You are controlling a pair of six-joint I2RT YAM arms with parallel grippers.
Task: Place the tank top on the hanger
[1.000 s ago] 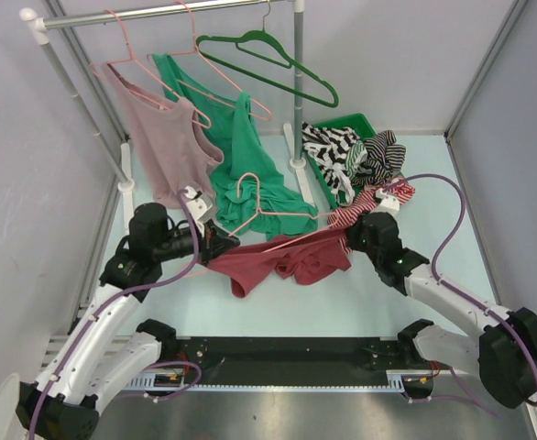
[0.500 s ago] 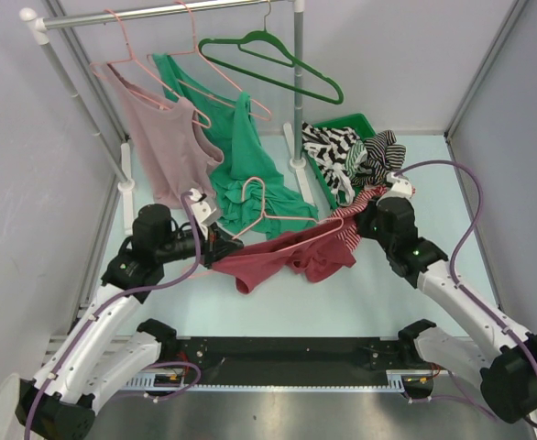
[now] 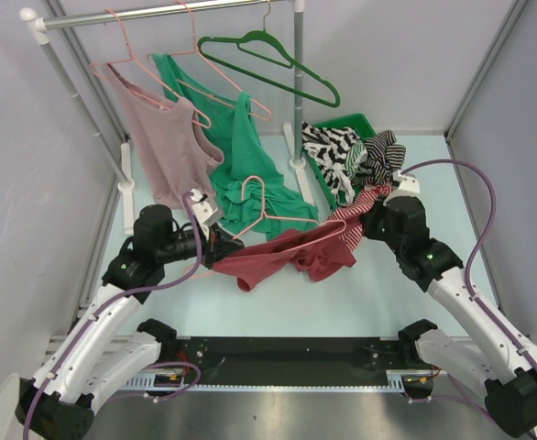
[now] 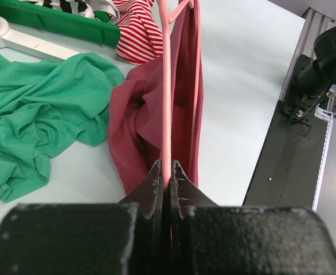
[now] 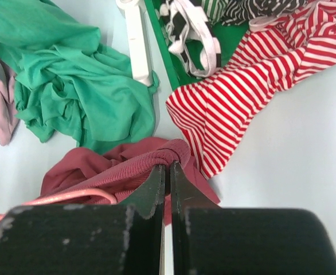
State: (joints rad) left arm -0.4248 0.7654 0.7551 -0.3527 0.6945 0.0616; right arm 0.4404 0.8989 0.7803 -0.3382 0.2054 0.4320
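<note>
Tank top (image 3: 287, 258), maroon and crumpled, sags between left tool (image 4: 167, 171) clamped on hanger (image 4: 165, 86) and right tool (image 5: 168, 171) seemingly pinching it.

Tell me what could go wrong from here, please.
1. The left fingers pinch only the thin hanger; it may twist when pulled.
2. The right fingers hold a small fold of the tank top; it may slip out.
3. The striped top lies right beside it and may drag along.

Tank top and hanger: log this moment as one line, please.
left gripper: shut on hanger | right gripper: shut on tank top edge | tank top: bunched along hanger frame, rest on table
</note>
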